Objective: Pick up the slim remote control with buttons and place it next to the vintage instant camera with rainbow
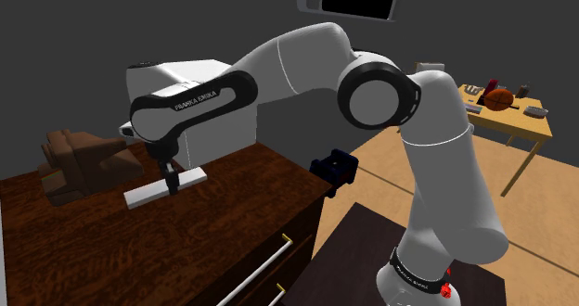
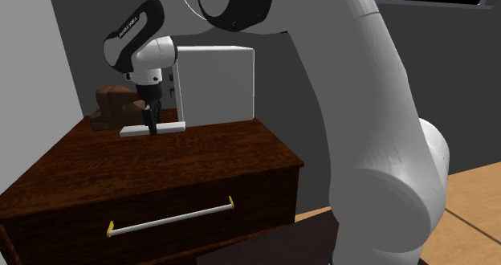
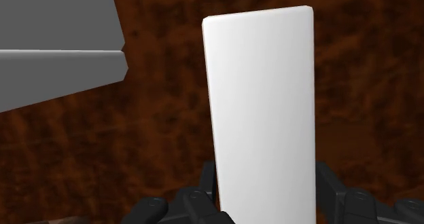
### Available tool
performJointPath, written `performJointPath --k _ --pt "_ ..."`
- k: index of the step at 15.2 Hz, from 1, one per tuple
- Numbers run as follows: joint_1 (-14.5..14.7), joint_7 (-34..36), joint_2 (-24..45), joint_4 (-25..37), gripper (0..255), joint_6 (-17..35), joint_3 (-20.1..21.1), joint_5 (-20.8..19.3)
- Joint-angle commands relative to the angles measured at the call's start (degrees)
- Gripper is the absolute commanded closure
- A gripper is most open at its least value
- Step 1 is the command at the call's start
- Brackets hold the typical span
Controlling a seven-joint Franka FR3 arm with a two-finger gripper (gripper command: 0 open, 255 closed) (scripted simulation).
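**Gripper Clamps Slim White Remote on Dark Wood Dresser**

The black two-finger gripper (image 1: 172,185) stands upright over the remote control (image 1: 144,196). The remote is drawn as a plain white slab with no buttons visible, left of centre in the shoulder view. It sits at the top of a dark wood dresser (image 1: 232,207); whether it rests on the wood or hangs just clear cannot be told. In the wrist view the fingers (image 3: 333,189) are drawn in narrow, pressing the slab's two long edges.

The slab looks thin, stiff and light, so it should hold its shape under the squeeze and lift easily. Its smooth, flat sides are the likely trouble. Held off-centre, it could pivot or slide between the pads. The best hold is across the narrow width near mid-length, which is about where the exterior views put the gripper.

A large white box (image 1: 199,109) stands just behind the remote, with a brown object (image 1: 74,165) at far left. A small dark object (image 1: 334,165) sits at the dresser's corner, mid-frame. None of them shows a rainbow stripe.
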Motion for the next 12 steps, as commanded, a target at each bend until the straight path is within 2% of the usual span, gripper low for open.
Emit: performJointPath --k 1,11,12 --pt "0.0 0.0 0.6 -0.7 255 1.3 0.0 0.0" --pt "0.0 0.0 1.1 -1.2 255 2.3 0.0 0.0" --pt "0.0 0.0 1.1 -1.2 0 2.3 0.0 0.0"
